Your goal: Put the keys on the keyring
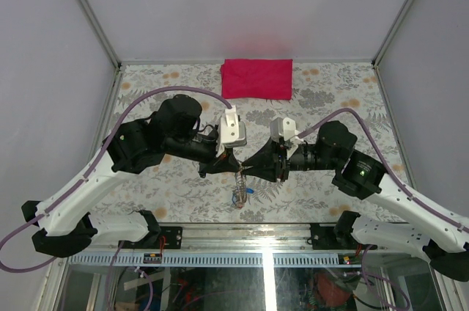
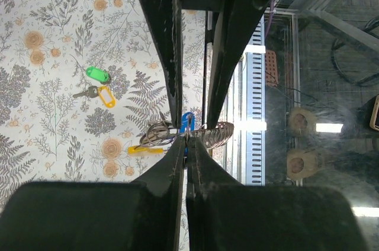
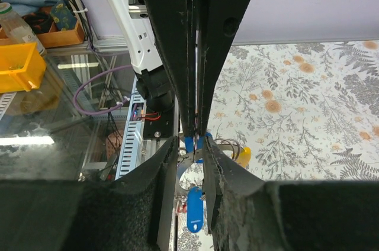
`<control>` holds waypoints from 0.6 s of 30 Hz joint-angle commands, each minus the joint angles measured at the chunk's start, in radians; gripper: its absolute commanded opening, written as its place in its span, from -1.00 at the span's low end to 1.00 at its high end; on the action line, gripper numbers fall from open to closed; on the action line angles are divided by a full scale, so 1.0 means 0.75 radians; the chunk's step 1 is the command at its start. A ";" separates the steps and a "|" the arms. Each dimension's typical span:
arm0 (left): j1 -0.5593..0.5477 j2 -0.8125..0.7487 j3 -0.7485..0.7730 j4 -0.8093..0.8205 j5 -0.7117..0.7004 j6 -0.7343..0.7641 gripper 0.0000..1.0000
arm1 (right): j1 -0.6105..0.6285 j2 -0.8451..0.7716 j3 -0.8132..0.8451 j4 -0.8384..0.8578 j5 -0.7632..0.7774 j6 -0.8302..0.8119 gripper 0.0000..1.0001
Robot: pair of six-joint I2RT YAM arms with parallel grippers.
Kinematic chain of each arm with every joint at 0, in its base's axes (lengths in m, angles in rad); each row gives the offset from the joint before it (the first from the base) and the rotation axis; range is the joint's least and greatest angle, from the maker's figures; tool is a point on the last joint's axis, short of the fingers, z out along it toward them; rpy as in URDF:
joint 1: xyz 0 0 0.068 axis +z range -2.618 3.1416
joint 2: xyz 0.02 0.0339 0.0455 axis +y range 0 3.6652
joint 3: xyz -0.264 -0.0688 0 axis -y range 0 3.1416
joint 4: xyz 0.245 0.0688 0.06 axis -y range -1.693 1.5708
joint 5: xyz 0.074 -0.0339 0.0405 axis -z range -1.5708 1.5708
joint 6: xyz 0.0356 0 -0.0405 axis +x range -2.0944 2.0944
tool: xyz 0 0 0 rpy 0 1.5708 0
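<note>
Top external: left claw clenched on keyring; right claw part open tip-to-tip against it; keys dangle below.

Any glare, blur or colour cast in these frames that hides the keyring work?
Top external: red cloth tints the wall pink; the keys hang tiny, indistinct. Left wrist: left fingers black and soft, the keyring sharp, lamp glare in the glass at right. Right wrist: right fingers mask the centre; reflections at left.
</note>
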 commanded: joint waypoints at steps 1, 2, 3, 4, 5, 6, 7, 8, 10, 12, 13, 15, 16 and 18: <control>-0.015 -0.006 0.057 0.019 -0.016 0.012 -1.00 | -0.002 0.037 0.032 0.057 -0.050 -0.030 -0.40; -0.016 -0.005 0.057 0.019 -0.018 0.012 -1.00 | -0.004 0.042 0.035 0.051 -0.051 -0.035 -0.41; -0.016 -0.007 0.059 0.017 -0.019 0.012 -1.00 | -0.004 0.048 0.033 0.042 -0.051 -0.037 -0.41; -0.017 -0.008 0.059 0.018 -0.018 0.010 -1.00 | -0.004 0.053 0.033 0.039 -0.051 -0.041 -0.42; -0.018 -0.009 0.059 0.019 -0.021 0.010 -1.00 | -0.004 0.058 0.031 0.036 -0.051 -0.042 -0.43; -0.019 -0.010 0.059 0.019 -0.021 0.010 -1.00 | -0.003 0.059 0.032 0.035 -0.050 -0.042 -0.45; -0.020 -0.010 0.058 0.019 -0.020 0.008 -1.00 | -0.004 0.061 0.031 0.035 -0.052 -0.042 -0.48; -0.020 -0.009 0.059 0.017 -0.020 0.008 -1.00 | -0.003 0.064 0.032 0.037 -0.052 -0.042 -0.52; -0.020 -0.007 0.059 0.018 -0.019 0.008 -1.00 | -0.003 0.064 0.031 0.041 -0.051 -0.042 -0.68; -0.022 -0.006 0.057 0.018 -0.022 0.008 -1.00 | -0.004 0.064 0.032 0.045 -0.059 -0.040 -0.89; -0.023 -0.006 0.057 0.018 -0.022 0.008 -1.00 | -0.004 0.061 0.033 0.044 -0.058 -0.040 -0.96; -0.022 -0.009 0.058 0.018 -0.024 0.008 -1.00 | -0.004 0.052 0.033 0.039 -0.057 -0.041 -1.00; -0.023 -0.014 0.055 0.021 -0.027 0.007 -0.99 | -0.004 0.045 0.033 0.035 -0.058 -0.041 -1.00; -0.022 -0.034 0.041 0.037 -0.031 -0.002 -0.95 | -0.004 0.031 0.035 0.029 -0.063 -0.040 -1.00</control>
